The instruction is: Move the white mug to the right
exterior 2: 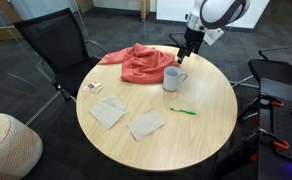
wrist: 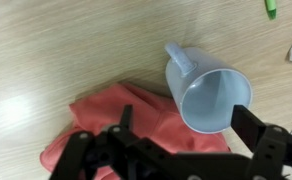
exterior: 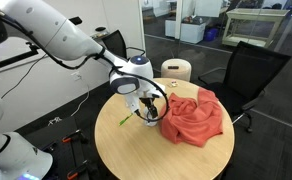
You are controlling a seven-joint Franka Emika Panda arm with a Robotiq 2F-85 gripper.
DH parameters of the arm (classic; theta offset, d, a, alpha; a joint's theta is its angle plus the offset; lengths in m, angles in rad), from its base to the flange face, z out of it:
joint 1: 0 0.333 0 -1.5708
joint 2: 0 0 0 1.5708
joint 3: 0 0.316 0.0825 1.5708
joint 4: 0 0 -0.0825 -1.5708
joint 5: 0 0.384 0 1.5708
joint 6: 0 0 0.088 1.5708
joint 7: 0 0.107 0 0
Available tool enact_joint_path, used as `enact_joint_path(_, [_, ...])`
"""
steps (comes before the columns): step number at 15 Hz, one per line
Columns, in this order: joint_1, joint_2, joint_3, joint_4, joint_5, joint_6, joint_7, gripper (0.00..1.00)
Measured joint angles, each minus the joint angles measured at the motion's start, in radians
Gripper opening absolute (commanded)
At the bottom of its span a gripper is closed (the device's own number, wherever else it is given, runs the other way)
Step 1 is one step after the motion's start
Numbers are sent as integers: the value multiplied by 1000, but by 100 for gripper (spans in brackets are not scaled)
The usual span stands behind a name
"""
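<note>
The gripper (wrist: 186,125) hung over the table (exterior 2: 186,140) with its fingers (wrist: 258,128) spread wide and holding nothing. The white mug (wrist: 211,95) stood upright just below, mouth open toward the wrist camera. In the wrist view the mug sat in the gap between the fingers but off-centre, its rim close to one finger and well clear of the other. Its handle (wrist: 181,57) pointed away from the palm, slanting towards the farther finger, so it lay outside the line along which the fingers would close. In an exterior view the gripper (exterior 2: 191,42) sat above the mug (exterior 2: 173,78), apparently without touching it. The red cloth (wrist: 116,125) lay beneath the farther finger, its edge touching or just beside the mug's base. Judging from this, a small shift to centre the mug and then a straight descent would set it up for a grip across its body.
</note>
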Motion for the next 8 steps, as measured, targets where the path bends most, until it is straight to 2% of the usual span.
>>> enact_joint_path(8, [0, 87, 9, 48, -7, 30, 1, 100])
